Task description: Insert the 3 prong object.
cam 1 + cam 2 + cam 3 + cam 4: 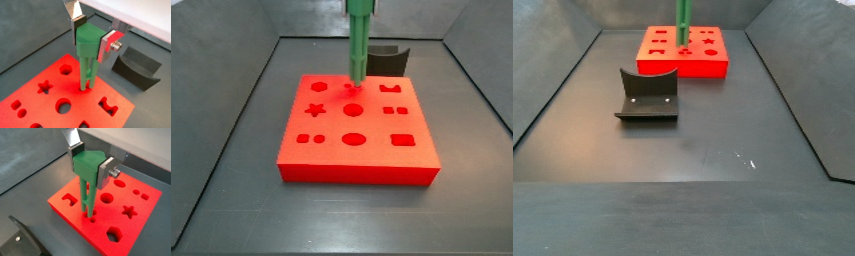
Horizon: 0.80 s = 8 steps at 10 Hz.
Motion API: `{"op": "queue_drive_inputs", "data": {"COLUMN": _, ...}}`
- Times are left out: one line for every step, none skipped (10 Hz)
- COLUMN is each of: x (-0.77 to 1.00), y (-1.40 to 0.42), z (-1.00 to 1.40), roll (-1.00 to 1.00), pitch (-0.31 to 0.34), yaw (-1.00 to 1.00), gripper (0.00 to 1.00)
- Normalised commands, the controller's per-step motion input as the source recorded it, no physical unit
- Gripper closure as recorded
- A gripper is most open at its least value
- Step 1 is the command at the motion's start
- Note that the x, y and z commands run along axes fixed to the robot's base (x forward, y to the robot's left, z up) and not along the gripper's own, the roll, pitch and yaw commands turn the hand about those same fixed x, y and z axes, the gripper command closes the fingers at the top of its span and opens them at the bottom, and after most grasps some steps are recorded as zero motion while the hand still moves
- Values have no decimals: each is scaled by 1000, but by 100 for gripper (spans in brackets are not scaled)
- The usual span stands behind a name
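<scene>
The 3 prong object is a bright green upright bar with a thick head and slim ridged prongs. My gripper is shut on its head, as both wrist views show. The prongs point straight down onto the red block, which has several shaped holes. Their tips are just above a cluster of three small holes in its top face. In both side views the green bar stands over the red block, with the gripper above the frame edge.
A dark grey curved block stands on the dark floor beside the red block, also in the wrist views and behind the block. Grey walls enclose the floor.
</scene>
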Motion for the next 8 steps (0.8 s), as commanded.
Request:
{"op": "queue_drive_inputs", "data": {"x": 3, "y": 14, "z": -349, "roll": 0, "pitch": -4, "yaw": 0, "gripper": 100}}
{"op": "queue_drive_inputs", "data": {"x": -40, "y": 9, "z": -229, "roll": 0, "pitch": 0, "yaw": 0, "gripper": 100}}
{"op": "queue_drive_inputs", "data": {"x": -143, "y": 23, "z": -11, "roll": 0, "pitch": 81, "yaw": 6, "gripper": 100}}
{"op": "queue_drive_inputs", "data": {"x": -86, "y": 0, "z": -49, "roll": 46, "pitch": 154, "yaw": 123, "gripper": 100}}
{"op": "queue_drive_inputs", "data": {"x": -60, "y": 0, "z": -89, "roll": 84, "pitch": 210, "yaw": 186, "gripper": 100}}
{"op": "queue_drive_inputs", "data": {"x": 0, "y": 0, "z": -129, "roll": 27, "pitch": 140, "yaw": 106, "gripper": 100}}
{"op": "queue_drive_inputs", "data": {"x": 20, "y": -26, "z": -191, "roll": 16, "pitch": 21, "yaw": 57, "gripper": 100}}
{"op": "queue_drive_inputs", "data": {"x": 17, "y": 0, "z": -243, "roll": 56, "pitch": 37, "yaw": 31, "gripper": 100}}
